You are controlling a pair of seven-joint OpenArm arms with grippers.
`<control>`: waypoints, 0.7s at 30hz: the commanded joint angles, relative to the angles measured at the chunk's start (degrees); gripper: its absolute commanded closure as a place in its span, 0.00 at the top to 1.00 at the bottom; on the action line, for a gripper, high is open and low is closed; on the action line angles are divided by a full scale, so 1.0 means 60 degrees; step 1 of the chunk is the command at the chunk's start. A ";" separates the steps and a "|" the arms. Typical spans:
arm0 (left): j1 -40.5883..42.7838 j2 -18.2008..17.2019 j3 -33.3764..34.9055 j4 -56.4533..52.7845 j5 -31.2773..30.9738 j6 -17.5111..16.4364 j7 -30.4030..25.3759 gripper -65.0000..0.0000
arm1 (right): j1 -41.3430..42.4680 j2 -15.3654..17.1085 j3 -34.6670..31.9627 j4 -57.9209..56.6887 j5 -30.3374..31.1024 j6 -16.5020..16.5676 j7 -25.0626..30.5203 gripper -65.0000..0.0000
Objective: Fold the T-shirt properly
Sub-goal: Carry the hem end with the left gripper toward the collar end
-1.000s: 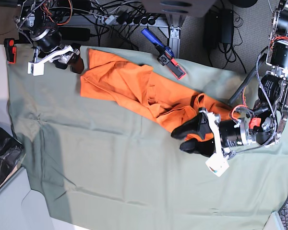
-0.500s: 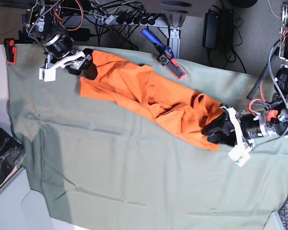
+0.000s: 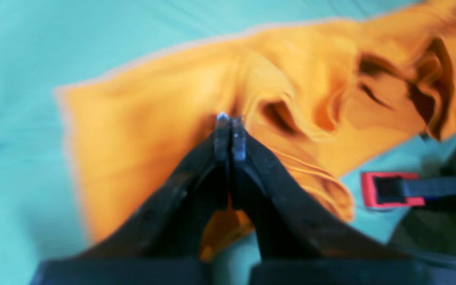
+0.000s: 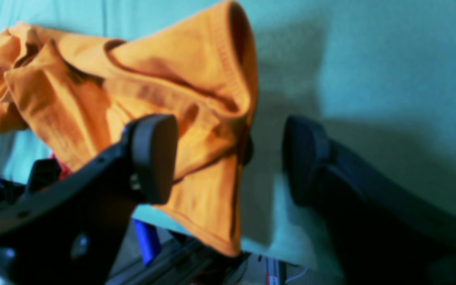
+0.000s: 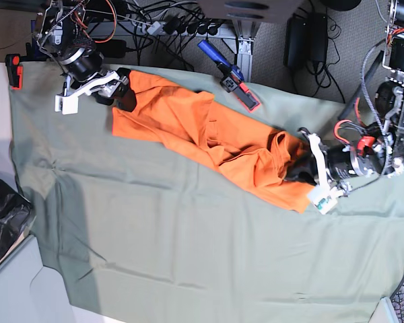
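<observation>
While the T-shirt [image 5: 209,138] lies crumpled diagonally across the green cloth [image 5: 188,249], upper left to centre right of the base view, the left gripper [image 5: 297,169] hovers shut over its right-hand part; the right gripper [image 5: 118,91], jaws spread wide, straddles its upper-left corner.

One plain bright orange short-sleeved cotton T-shirt [image 5: 209,138] lies on one large sage-green cloth [image 5: 188,249]. Two robot arms are in view, each ending in one black two-fingered pincer: the left pincer [image 5: 303,169] and the right pincer [image 5: 118,91]. Two clamps with red parts sit along the cloth's far edge: one blue-handled clamp [image 5: 230,75] and one small red and black clamp [image 5: 14,70]. One crumpled black bag [image 5: 3,225] rests at the near left edge.
</observation>
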 commanded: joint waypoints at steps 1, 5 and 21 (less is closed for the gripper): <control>-0.0189 -0.0044 0.0073 0.0171 -0.0117 -0.0086 -0.0361 0.00 | 0.0000 0.0135 0.0051 0.0149 0.0149 0.0936 0.0146 0.64; -0.0182 0.0189 0.0597 0.0171 -0.0273 -0.0086 -0.0368 0.00 | 0.0000 0.0135 0.0051 0.0149 0.0149 0.0936 0.0153 0.64; -0.0350 0.0951 0.1155 0.0171 -0.0346 -0.0086 -0.0331 0.00 | 0.0171 -0.0474 0.0025 0.0149 0.0087 0.0936 0.0219 0.64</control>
